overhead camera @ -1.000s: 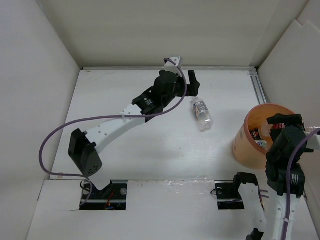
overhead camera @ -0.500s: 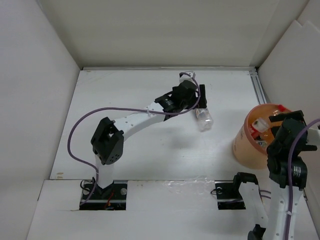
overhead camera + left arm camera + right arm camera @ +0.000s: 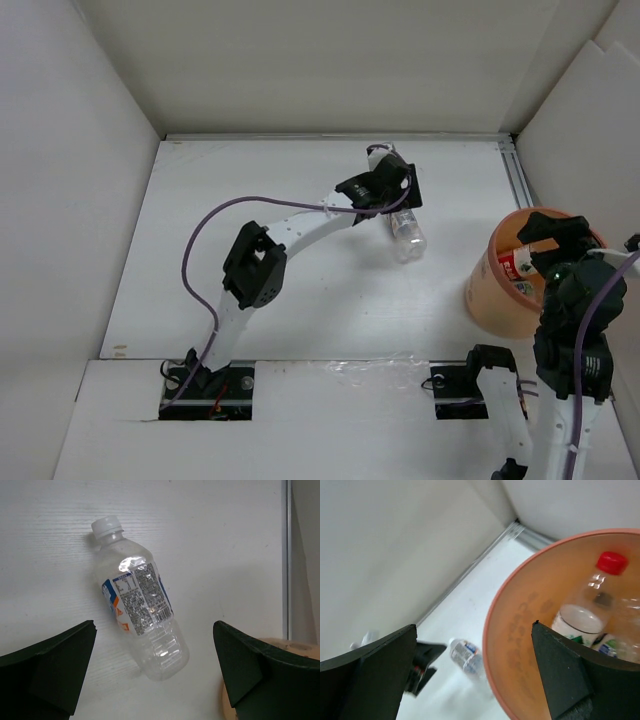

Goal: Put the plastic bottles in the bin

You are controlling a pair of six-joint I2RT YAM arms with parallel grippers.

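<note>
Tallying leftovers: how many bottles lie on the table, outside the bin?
1: a clear bottle lies below the left end effector, left of the bin. Others may be hidden.

Loose bottle (image 3: 142, 620): clear, white cap, white label with blue and orange (black print). Bin (image 3: 520, 635): orange. Binned bottle (image 3: 582, 617): red cap.

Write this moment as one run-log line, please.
left gripper: open, above clear bottle lying on table | right gripper: open, over bin | bin: holds red-capped bottle
</note>
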